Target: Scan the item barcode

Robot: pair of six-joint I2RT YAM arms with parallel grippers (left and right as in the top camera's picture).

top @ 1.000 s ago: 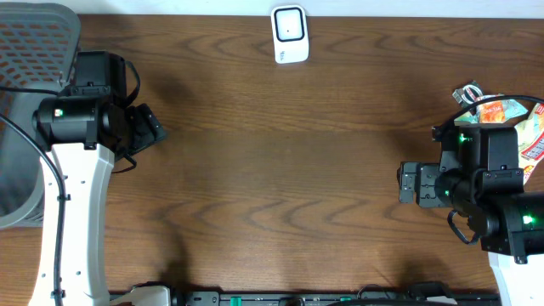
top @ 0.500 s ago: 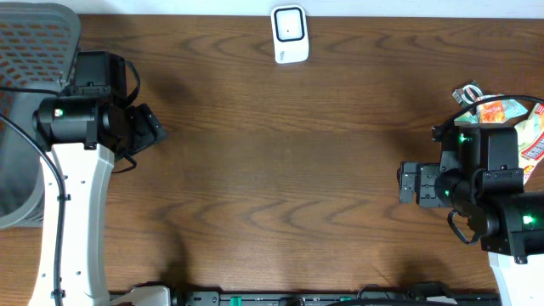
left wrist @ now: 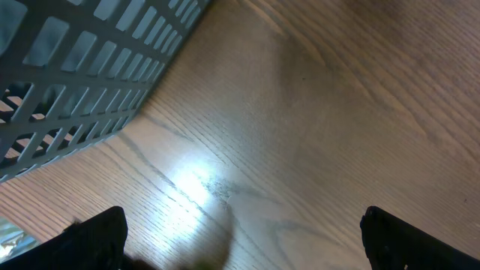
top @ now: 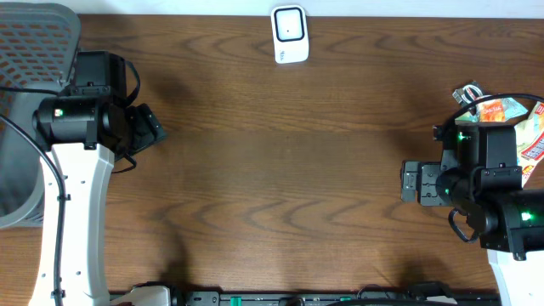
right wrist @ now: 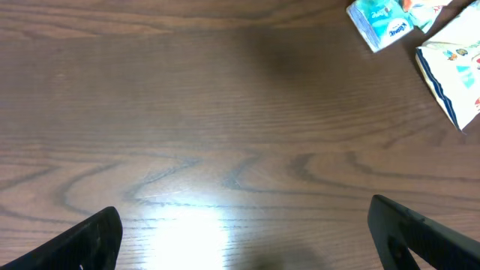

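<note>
Your right claw [top: 410, 183] is wide open and empty, over bare table [top: 280, 170]. The packets [top: 501, 109] lie near it, ahead and to its right. The left claw [top: 151, 127], also open, is well apart from them, so use the right arm. The scanner [top: 289, 34] sits ahead-left, well apart.

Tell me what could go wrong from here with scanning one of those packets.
The packets lie heaped at the right edge of the table; the open right gripper might nudge one off or grab two. The small scanner at the far edge could get knocked over.
</note>
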